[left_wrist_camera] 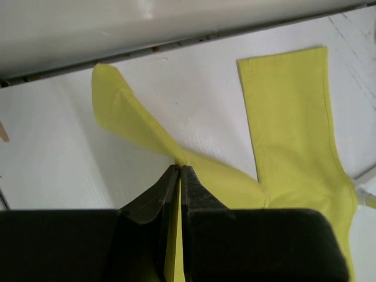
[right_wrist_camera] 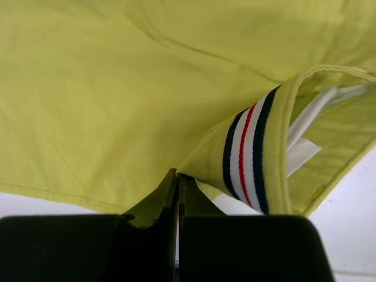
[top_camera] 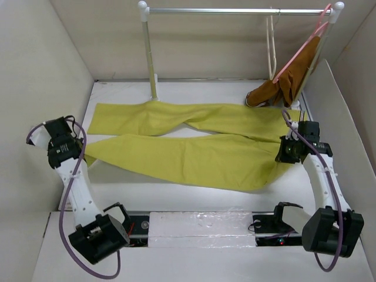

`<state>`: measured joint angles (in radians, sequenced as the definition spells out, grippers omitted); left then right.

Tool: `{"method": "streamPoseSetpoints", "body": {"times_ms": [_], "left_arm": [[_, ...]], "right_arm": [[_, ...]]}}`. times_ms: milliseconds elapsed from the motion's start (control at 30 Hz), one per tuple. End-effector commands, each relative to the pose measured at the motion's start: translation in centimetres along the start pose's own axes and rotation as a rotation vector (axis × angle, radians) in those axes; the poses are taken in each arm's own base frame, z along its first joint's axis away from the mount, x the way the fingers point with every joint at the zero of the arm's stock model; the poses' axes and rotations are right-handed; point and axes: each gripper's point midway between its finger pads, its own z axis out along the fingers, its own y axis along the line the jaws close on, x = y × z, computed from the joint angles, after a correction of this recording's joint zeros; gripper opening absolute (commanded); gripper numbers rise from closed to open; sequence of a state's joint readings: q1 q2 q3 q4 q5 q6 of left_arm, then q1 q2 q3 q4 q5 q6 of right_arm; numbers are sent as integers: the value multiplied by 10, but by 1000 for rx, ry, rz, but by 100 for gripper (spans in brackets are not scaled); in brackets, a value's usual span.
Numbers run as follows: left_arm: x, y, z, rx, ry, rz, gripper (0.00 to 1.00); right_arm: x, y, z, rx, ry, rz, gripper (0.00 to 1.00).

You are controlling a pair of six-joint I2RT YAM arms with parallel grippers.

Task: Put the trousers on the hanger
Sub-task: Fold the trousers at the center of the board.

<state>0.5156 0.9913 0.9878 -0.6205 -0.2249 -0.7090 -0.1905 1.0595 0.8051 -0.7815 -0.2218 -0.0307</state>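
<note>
The trousers (top_camera: 194, 141) are spread flat on the white table (top_camera: 176, 191), legs to the left, waistband to the right. The left hand (left_wrist_camera: 179, 171) is held well above the table at the near leg's cuff, clamped on the cloth, and the right hand (right_wrist_camera: 177, 176) is clamped on the striped waistband's edge. The cream-white hanger (top_camera: 271, 50) is hung on the metal rail (top_camera: 223, 10) behind, well apart.
</note>
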Motion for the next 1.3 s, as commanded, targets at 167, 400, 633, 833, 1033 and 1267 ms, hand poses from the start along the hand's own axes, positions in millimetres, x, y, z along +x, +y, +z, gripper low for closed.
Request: {"method": "streamPoseSetpoints", "body": {"times_ms": [167, 400, 633, 833, 1033, 1267], "left_arm": [[-36, -20, 14, -137, -19, 87, 0], [-65, -75, 25, -66, -40, 33, 0], [-61, -150, 47, 6, -123, 154, 0], [-35, -202, 93, 9, -100, 231, 0], [-23, -259, 144, 35, -122, 279, 0], [-16, -270, 155, 75, -105, 329, 0]], "right_arm": [[-73, -47, -44, 188, -162, 77, 0], [-109, -96, -57, 291, -254, 205, 0], [-170, -125, -45, 289, -361, 278, 0], [-233, -150, -4, 238, -363, 295, 0], [-301, -164, 51, 170, -369, 282, 0], [-330, -155, 95, 101, -372, 274, 42]]}}
